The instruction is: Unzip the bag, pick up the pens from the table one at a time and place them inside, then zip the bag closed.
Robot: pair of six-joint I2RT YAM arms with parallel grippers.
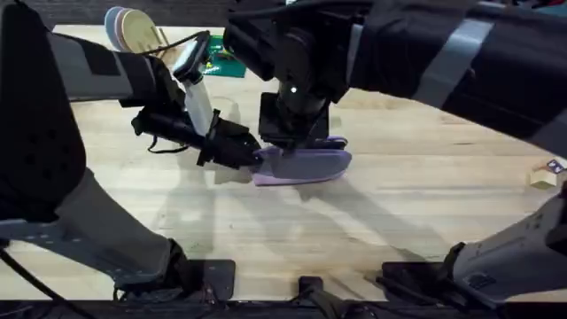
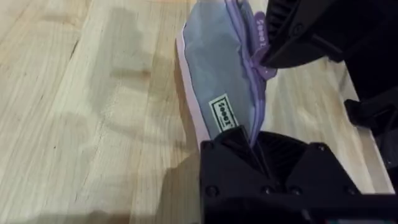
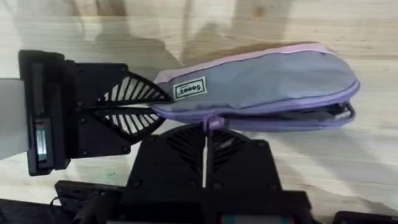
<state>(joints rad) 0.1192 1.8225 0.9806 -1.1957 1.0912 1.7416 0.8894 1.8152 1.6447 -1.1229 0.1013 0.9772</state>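
**A:** Two grippers are on the bag (image 1: 301,166) at once. The left gripper (image 2: 252,144) has its jaws pinched narrow on the pouch's end seam, the fabric caught flat between them. The right gripper (image 3: 207,130) is closed on the small lavender zipper pull (image 3: 211,121), which sits just ahead of its fingertips.

**B:** Where does the pouch lie relative to those jaws?

**A:** It is held above the table (image 1: 399,213), stretching straight away from the left jaws, and the right jaws meet it from the side, on the zipper line close to the held end. Beyond the pull, toward the far end, the zipper already gapes a little.

**B:** So which step is this?

**A:** I judge a zipper pull, though from the gap alone I cannot tell opening from closing. I see no pen in any view.

**B:** How to do it well?

**A:** Keep the left jaws firm and unmoving as the anchor, so the seam remains taut. Draw the pull straight along the teeth, level with the table, not upward. If the fabric bunches ahead of the right jaws, ease off and re-tension instead of tugging harder; the tab is small and could slip.
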